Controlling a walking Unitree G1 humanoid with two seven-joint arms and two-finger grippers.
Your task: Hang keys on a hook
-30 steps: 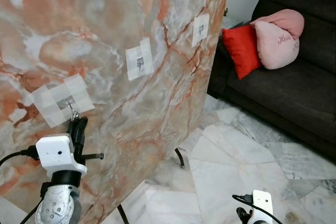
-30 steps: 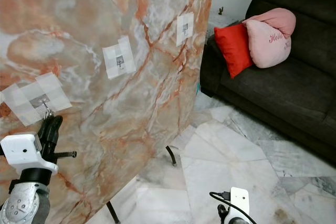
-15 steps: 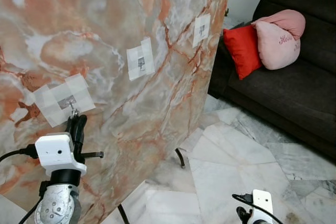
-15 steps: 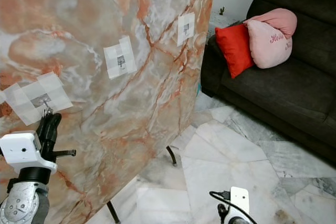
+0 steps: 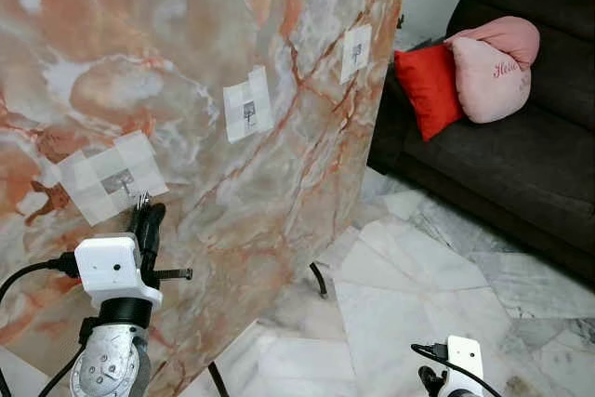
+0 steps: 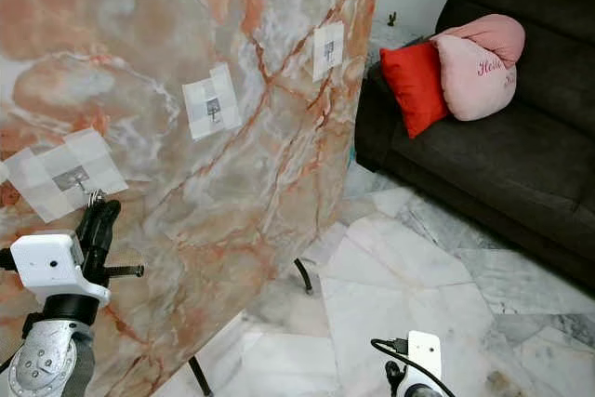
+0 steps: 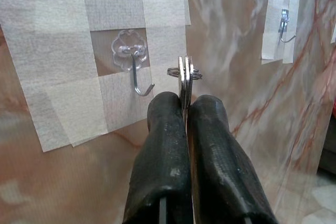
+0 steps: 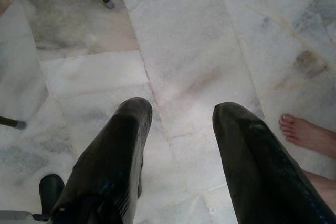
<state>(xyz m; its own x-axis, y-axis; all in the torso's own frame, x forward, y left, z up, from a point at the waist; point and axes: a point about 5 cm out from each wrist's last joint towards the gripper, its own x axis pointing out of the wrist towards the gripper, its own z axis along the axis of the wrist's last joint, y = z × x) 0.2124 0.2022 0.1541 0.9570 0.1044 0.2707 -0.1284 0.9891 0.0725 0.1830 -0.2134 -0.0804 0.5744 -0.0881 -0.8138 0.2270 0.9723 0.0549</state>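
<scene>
A tall panel point(image 5: 279, 137) with a glossy marble pattern of orange, pink and grey veins stands tilted on thin dark legs over a pale marble tile floor point(image 5: 418, 285). Three small hooks are fixed to the panel, each with white matte tape around its base. The nearest hook point(image 7: 135, 72) has a clear plastic flower-shaped base and a bent metal wire that curls up at its tip; the tape around it is laid in overlapping squares with a woven texture. The next hook point(image 7: 284, 24) sits farther along the panel, small and somewhat blurred, and the farthest one point(image 5: 356, 50) is too small to make out in detail.

The left gripper point(image 7: 185, 109) has its two rounded black rubbery fingers pressed together on the keys point(image 7: 184, 77). The flat metal blades stand edge-on above the fingertips with a thin wire ring through them, just beside the tip of the nearest hook and not on it. The lower part of the keys is hidden between the fingers.

The right gripper point(image 8: 178, 114) hangs low over the floor with its fingers spread wide and nothing between them. A person's bare foot point(image 8: 307, 132) is cut off at the frame edge.

Beyond the panel, a dark fabric sofa point(image 5: 502, 137) holds a red cushion point(image 5: 428, 88) and a pink plush cushion point(image 5: 493, 62).
</scene>
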